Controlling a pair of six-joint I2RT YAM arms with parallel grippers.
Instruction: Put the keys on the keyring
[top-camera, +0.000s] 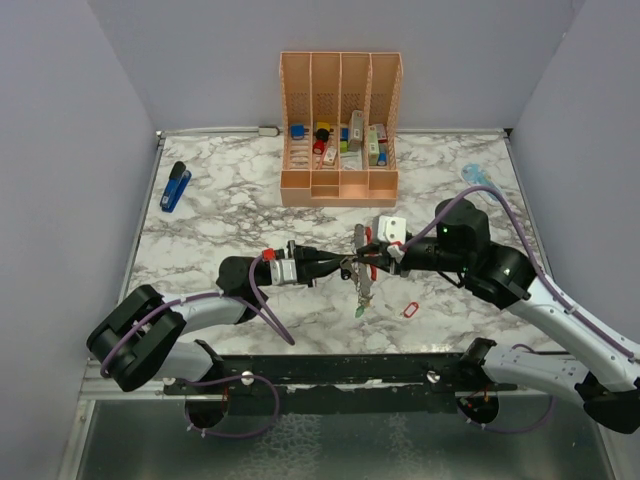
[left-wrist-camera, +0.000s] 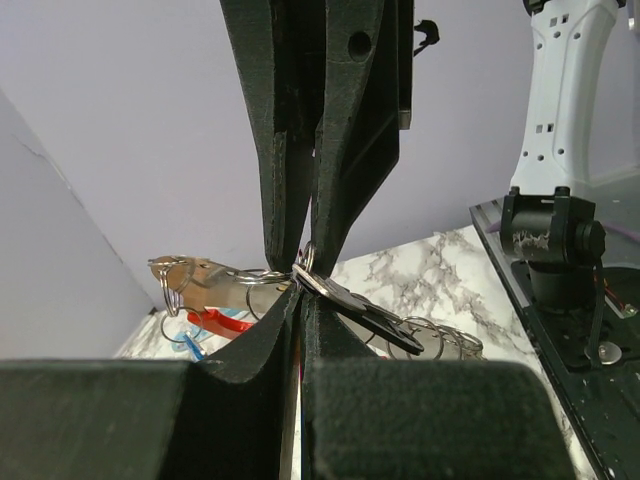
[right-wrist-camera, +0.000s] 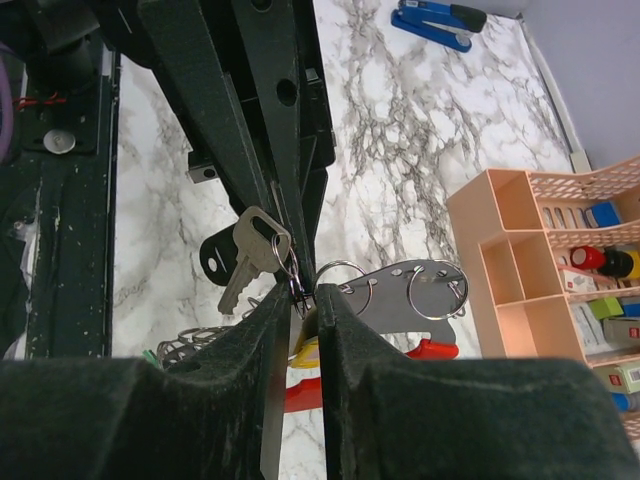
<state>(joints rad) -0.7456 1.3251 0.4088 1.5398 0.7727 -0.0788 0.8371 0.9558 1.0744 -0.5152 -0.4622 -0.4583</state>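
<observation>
Dangling tips-down, keys (top-camera: 359, 292) sit pinched in the left end effector (left-wrist-camera: 302, 296), keyring (right-wrist-camera: 400, 300) beside the part-open right end effector (right-wrist-camera: 304, 300).

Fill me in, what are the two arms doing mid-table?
Both arms meet over the middle of the marble table, working on one bunch between them. The left claw is shut on the keys at their top end. The right claw is nearly closed right beside it, next to the grey metal side of the keyring; whether it has a grip I cannot tell. A small red loop lies loose on the table.
</observation>
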